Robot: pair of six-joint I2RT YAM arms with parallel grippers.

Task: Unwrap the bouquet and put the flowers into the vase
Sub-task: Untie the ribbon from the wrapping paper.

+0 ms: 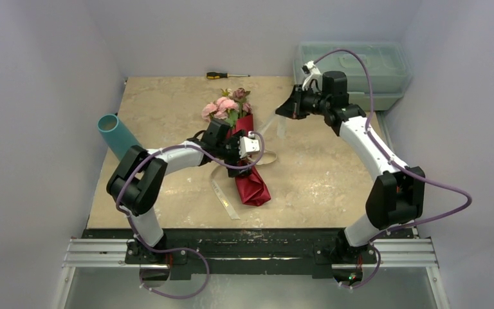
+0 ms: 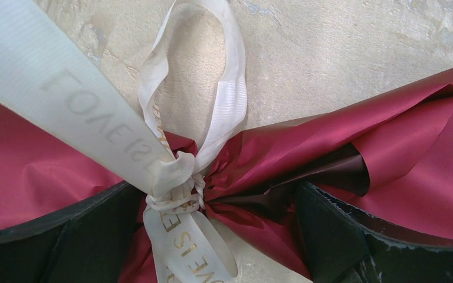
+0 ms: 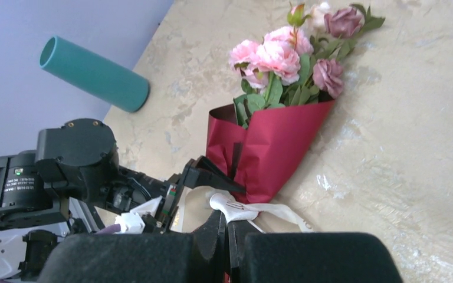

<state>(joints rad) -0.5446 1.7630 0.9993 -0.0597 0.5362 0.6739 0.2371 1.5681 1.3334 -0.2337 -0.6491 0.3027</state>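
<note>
The bouquet lies on the table with its pink flowers pointing away, still in maroon paper. A cream ribbon knot ties its neck. My left gripper is open, its black fingers on either side of the tied neck over the paper. My right gripper is shut on a strand of the ribbon, which runs taut from the knot up to it. The teal vase stands at the table's left edge.
A pale green toolbox sits at the back right behind the right arm. A screwdriver lies at the far edge. A loose ribbon tail trails on the table to the left of the wrap's lower end.
</note>
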